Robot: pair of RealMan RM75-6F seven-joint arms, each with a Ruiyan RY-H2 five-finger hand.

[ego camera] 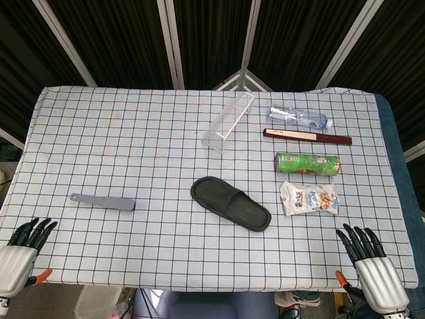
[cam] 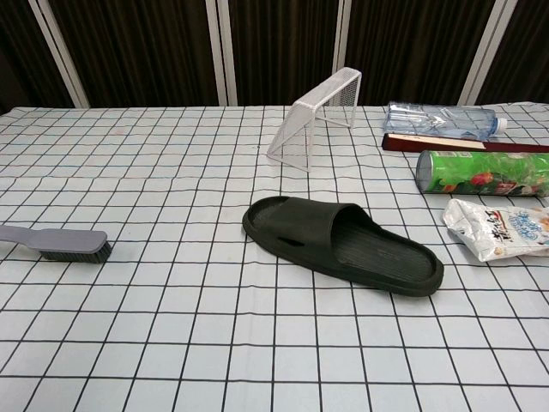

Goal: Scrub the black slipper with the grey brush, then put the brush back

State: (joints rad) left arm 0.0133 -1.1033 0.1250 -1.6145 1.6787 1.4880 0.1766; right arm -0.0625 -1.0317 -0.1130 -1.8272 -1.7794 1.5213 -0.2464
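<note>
The black slipper [ego camera: 231, 203] [cam: 341, 243] lies flat near the middle of the checked table, toe end toward the left back. The grey brush [ego camera: 103, 201] [cam: 56, 242] rests on the cloth to the slipper's left, bristles down, handle pointing left. My left hand [ego camera: 23, 249] hovers at the table's front left corner, fingers spread, holding nothing. My right hand [ego camera: 369, 262] sits at the front right corner, fingers also spread and empty. Neither hand appears in the chest view.
A white wire rack [ego camera: 228, 122] [cam: 313, 118] stands behind the slipper. At the right lie a water bottle [ego camera: 298, 117] [cam: 442, 119], a dark red flat box [ego camera: 307, 136], a green can [ego camera: 307, 163] [cam: 480, 175] and a snack packet [ego camera: 309, 199] [cam: 497, 227].
</note>
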